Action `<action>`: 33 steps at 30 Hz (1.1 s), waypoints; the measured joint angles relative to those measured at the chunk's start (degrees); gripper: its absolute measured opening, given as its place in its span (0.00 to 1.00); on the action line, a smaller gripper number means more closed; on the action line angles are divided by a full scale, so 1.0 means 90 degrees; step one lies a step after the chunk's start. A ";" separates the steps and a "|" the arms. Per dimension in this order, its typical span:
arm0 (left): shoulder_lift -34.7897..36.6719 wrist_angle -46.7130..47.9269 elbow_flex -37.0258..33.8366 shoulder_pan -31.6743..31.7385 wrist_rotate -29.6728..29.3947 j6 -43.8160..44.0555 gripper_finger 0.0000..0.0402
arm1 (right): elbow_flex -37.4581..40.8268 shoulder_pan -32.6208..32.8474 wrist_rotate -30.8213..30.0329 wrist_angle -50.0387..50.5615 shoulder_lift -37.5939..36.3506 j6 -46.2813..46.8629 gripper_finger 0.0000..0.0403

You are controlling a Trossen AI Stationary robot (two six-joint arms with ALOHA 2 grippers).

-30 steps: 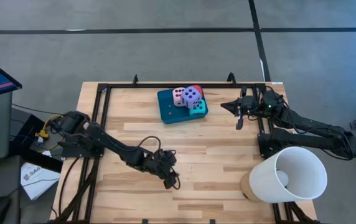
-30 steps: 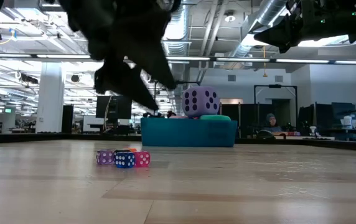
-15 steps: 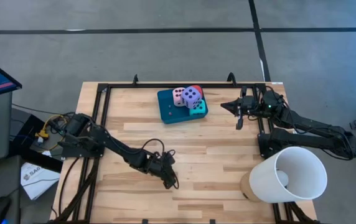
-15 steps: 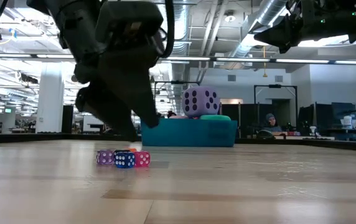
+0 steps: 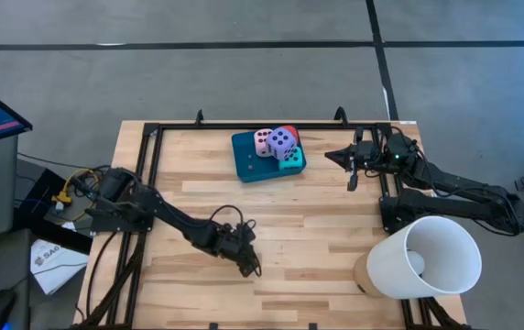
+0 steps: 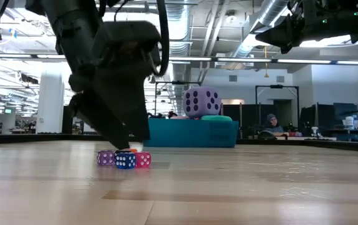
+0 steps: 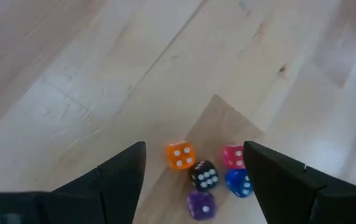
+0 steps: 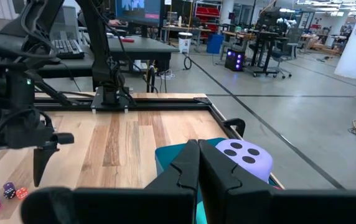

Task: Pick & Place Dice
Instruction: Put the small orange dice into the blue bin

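Five small dice huddle touching on the counter under my open left hand, so closing carelessly could scatter them or pinch two at once.

Purple die hides part of the red die.

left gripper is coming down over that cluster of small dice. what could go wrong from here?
1. The small dice sit bunched, seemingly touching, between the left gripper's open fingers, so closing may catch several or squirt some sideways.
2. The orange die lies nearest one finger; descending further could nudge it away.
3. The large dice are already piled on the teal tray, purple on top; adding anything there might topple the stack.
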State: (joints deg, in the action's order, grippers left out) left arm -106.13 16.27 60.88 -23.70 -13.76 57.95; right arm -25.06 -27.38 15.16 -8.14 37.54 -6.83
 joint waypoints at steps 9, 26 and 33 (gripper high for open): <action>-0.0287 -0.0214 0.0017 -0.0007 0.0013 0.0107 0.65 | 0.0000 0.0005 0.0000 0.0005 0.0000 0.0000 0.00; -0.0296 -0.0052 0.0007 -0.0002 0.0027 0.0109 0.40 | 0.0000 0.0005 0.0000 0.0003 0.0000 0.0000 0.00; -0.0299 -0.0031 0.0000 0.0000 0.0024 0.0108 0.34 | 0.0000 0.0005 0.0000 0.0004 0.0000 0.0075 0.00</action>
State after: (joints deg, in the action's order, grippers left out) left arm -108.81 15.99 60.88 -23.70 -13.54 58.93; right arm -25.06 -27.33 15.16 -8.11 37.54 -6.15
